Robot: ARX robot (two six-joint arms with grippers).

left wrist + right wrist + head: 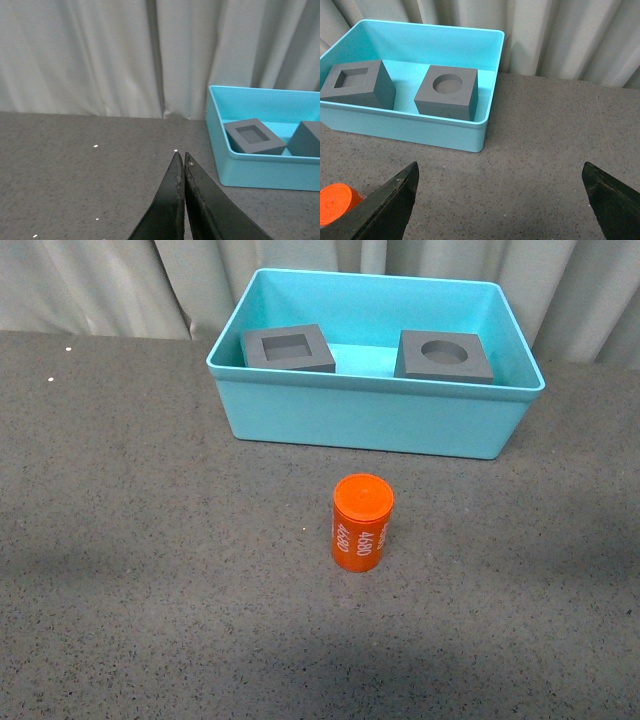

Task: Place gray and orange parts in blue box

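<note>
The blue box point(370, 420) stands at the back of the grey table. Inside it sit two gray cubes: one with a square recess point(288, 348) on the left and one with a round recess point(444, 356) on the right. The orange cylinder point(362, 523) with white digits stands upright on the table in front of the box. Neither arm shows in the front view. My left gripper point(181, 156) is shut on nothing, high over the table left of the box point(250, 167). My right gripper point(500, 167) is wide open over bare table, with the orange cylinder point(337, 202) beside one finger point(395, 197).
Pale curtains point(110, 285) hang behind the table's far edge. A few white specks point(95, 146) lie on the dark speckled tabletop point(150, 540).
</note>
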